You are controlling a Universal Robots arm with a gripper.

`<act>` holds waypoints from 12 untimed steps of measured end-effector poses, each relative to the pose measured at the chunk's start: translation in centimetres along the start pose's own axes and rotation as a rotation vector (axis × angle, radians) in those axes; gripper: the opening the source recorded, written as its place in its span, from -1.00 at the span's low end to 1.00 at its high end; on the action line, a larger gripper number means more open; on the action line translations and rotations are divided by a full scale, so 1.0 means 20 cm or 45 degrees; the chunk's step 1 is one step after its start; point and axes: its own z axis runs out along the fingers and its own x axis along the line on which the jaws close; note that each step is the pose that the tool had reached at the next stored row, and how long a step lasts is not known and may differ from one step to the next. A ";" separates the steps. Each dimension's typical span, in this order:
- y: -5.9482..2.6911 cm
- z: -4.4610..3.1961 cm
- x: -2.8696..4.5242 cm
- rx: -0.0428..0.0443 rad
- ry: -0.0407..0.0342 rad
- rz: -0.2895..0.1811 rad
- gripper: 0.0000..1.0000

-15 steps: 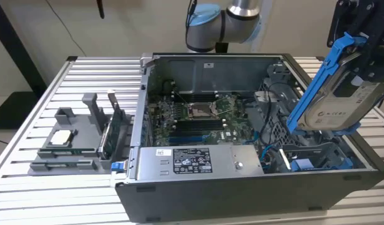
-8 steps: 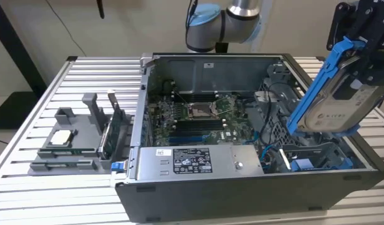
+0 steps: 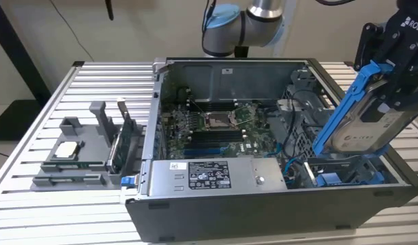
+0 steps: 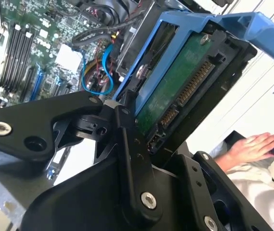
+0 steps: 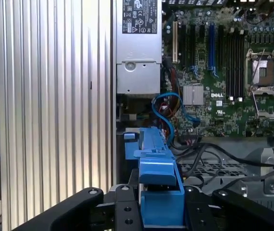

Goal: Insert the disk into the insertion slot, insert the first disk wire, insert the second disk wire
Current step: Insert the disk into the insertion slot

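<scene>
The claw [image 3: 391,89] grips the disk [image 3: 362,127] and holds it tilted over the open computer case [image 3: 263,214].

In the exterior view the disk, in its blue frame, leans with its top toward the exterior view's right. Its lower end is down at the drive bay [image 3: 331,177] in the case's near corner on that side; I cannot tell whether it touches the bay. The claw is closed narrow on the upper part of the disk, and in the second wrist view a black finger [image 4: 127,139] presses on the disk's [image 4: 175,91] edge beside its green underside. In the first wrist view the blue frame [image 5: 161,187] sits between the claw's arms, above blue cables [image 5: 168,108] and the motherboard [image 5: 223,72]. The grey power supply box [image 3: 216,173] lies along the case's near side. The case rests on a slatted table [image 3: 59,214]. A person's hand [image 4: 252,147] shows in the second wrist view.
</scene>
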 end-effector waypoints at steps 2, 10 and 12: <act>-0.008 0.011 0.002 0.000 0.0002 0.000 -0.35; -0.035 0.058 0.006 0.000 0.0002 0.000 -0.35; -0.040 0.074 0.005 0.000 0.0002 0.000 -0.35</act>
